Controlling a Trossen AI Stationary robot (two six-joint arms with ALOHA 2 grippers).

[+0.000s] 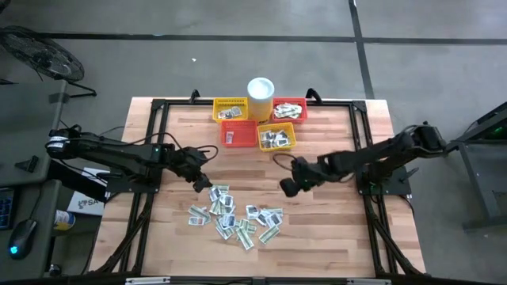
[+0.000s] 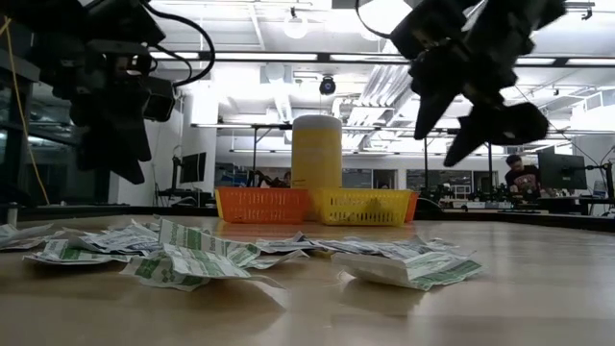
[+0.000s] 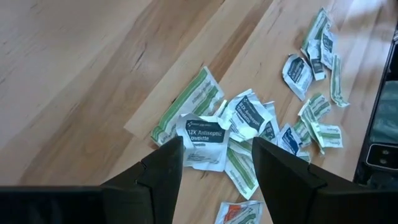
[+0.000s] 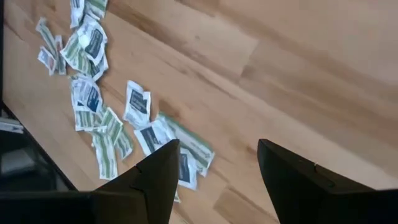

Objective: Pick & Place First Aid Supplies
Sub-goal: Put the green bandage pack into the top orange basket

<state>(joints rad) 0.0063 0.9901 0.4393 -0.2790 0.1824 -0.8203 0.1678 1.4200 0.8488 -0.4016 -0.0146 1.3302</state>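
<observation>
Because the first aid supplies lie scattered near the table's front, both empty grippers — left gripper, right gripper — hover beside the pile, fingers apart, ready to pick.

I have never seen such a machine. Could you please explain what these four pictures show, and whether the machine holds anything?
These are two dark robot arms at a wooden table. One picture looks down from above, one looks level across the table, and two come from cameras on the arms' wrists. The left gripper and the right gripper both hover open and hold nothing. Between them lies a heap of first aid sachets, white and green. At the table's far side stand small yellow and red baskets, some with packets inside, and a yellow container with a white lid.
</observation>
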